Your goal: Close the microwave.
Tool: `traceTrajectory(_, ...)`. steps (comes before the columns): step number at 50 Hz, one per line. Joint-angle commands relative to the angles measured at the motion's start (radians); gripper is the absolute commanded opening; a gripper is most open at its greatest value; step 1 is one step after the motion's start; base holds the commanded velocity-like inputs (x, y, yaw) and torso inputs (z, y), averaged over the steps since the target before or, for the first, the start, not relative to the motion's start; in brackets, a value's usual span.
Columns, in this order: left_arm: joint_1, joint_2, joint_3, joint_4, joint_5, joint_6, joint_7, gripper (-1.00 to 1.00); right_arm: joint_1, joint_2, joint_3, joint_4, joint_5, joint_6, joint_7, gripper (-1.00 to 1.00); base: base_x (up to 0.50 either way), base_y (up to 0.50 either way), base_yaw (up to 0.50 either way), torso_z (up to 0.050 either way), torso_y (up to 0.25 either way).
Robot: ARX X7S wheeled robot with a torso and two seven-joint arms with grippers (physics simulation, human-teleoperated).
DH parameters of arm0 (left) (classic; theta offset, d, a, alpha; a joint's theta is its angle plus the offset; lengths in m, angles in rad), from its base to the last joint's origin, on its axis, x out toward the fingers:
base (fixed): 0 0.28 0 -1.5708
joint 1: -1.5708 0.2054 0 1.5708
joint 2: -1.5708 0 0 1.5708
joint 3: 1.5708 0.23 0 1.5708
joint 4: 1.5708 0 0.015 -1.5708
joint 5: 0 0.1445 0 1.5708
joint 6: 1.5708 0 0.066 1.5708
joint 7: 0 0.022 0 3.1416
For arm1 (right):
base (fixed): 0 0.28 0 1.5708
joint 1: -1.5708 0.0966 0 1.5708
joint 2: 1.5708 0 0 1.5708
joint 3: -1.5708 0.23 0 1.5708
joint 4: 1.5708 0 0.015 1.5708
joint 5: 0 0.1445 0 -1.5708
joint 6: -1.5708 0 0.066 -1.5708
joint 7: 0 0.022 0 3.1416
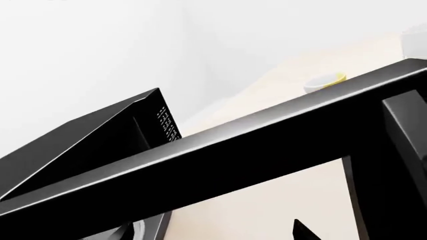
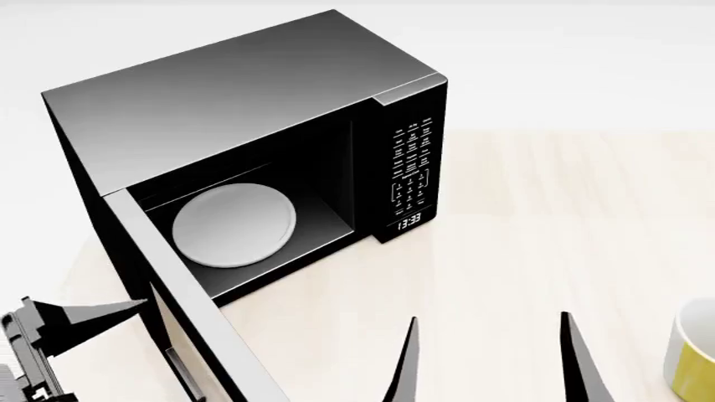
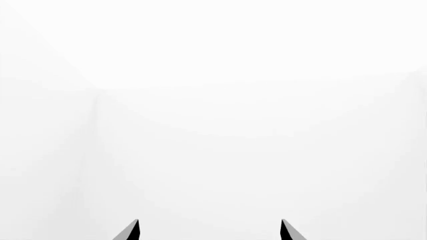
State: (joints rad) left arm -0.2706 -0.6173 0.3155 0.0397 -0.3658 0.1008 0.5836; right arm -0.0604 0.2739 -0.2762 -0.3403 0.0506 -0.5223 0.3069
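Observation:
The black microwave [image 2: 246,92] stands on the table with its door [image 2: 167,280] swung open toward me at the left. The white turntable plate [image 2: 234,224] shows inside, and the keypad [image 2: 411,163] and clock are on its right front. My left gripper [image 2: 120,312] is open, just left of the door's outer face, pointing at it. In the left wrist view the door's top edge [image 1: 220,150] crosses close in front of that gripper [image 1: 213,231]. My right gripper [image 2: 488,322] is open and empty in front of the microwave, and its wrist view [image 3: 210,223] shows only blank white.
The pale wooden table [image 2: 537,234] stretches to the right of the microwave. A yellow and white mug [image 2: 695,352] stands at the near right edge. A mug [image 1: 325,81] also shows beyond the door in the left wrist view. A white wall lies behind.

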Motion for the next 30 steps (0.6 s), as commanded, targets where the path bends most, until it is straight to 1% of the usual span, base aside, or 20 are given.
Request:
traceTrajectory(1,-0.032,0.071,0.018,-0.073,0.036,0.047,0.012,1.00,0.001,-0.004,0.008,0.005,-0.002,0.003,-0.006,1.00,0.00,0.00,0.00,0.000,0.000)
traceTrajectory(17,-0.062,0.143,0.018,-0.189,0.059,0.127,-0.008,1.00,0.005,0.000,0.001,0.006,0.001,0.008,0.000,1.00,0.00,0.00,0.00,0.000,0.000)
traceTrajectory(30,-0.090,0.183,0.025,-0.250,0.082,0.158,-0.027,1.00,0.008,0.005,-0.005,0.016,0.006,0.004,0.003,1.00,0.00,0.00,0.00,0.000,0.000)
